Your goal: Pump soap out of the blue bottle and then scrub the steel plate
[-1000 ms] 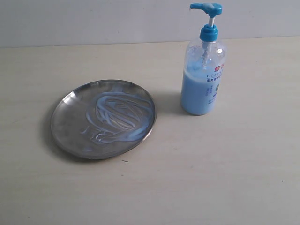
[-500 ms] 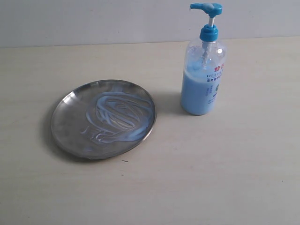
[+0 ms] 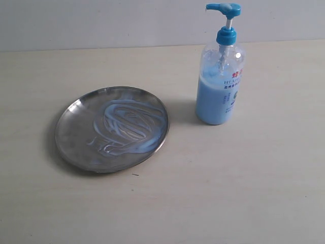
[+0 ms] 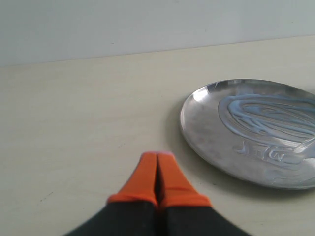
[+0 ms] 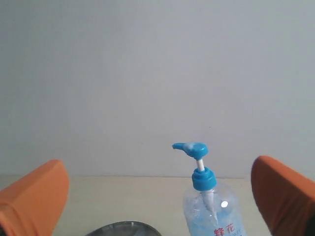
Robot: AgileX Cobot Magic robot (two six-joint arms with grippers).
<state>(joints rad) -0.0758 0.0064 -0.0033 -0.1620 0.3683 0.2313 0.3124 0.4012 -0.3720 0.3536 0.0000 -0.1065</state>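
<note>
Pale table (image 3: pixel 244 193), grey wall (image 3: pixel 101 20)

Round shiny steel plate (image 3: pixel 76 133) is lying flat, pale blue soap (image 3: pixel 133 122) smearing in swirls over its middle and right part; blue bottle (image 3: pixel 218 96) is standing upright right of it, not touching, pump head raised, over half full
</note>
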